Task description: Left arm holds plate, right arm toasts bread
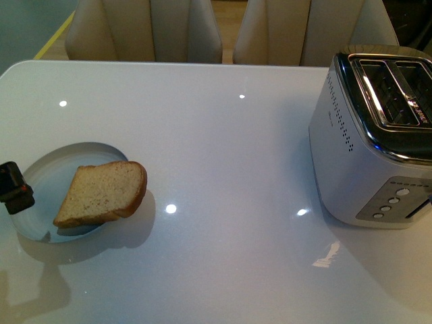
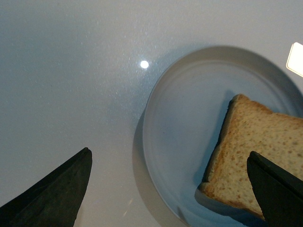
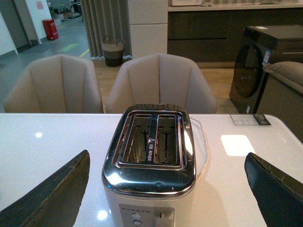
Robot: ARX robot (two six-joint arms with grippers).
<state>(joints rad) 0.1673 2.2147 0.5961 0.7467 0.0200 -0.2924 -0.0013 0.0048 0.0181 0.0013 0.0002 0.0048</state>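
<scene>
While the left gripper [image 2: 169, 153] shows in the front view only as a small black part at the picture's left edge, beside the plate [image 1: 47, 169], its wrist view shows the 2 dark jaws spread wide, holding nothing. Whether either jaw touches the rim is unclear, and 1 jaw hides a corner of the bread [image 1: 101, 192]. The right gripper [image 3: 166, 156] is also wide apart and empty, facing the toaster [image 3: 149, 175], which stands on the white table [image 1: 223, 135] well apart from the plate. The front view cuts off the toaster's right side. The plate holds the 1 wholemeal slice, its rounded top overhanging the rim toward the toaster. The toaster's 2 slots show only wire guides.
</scene>
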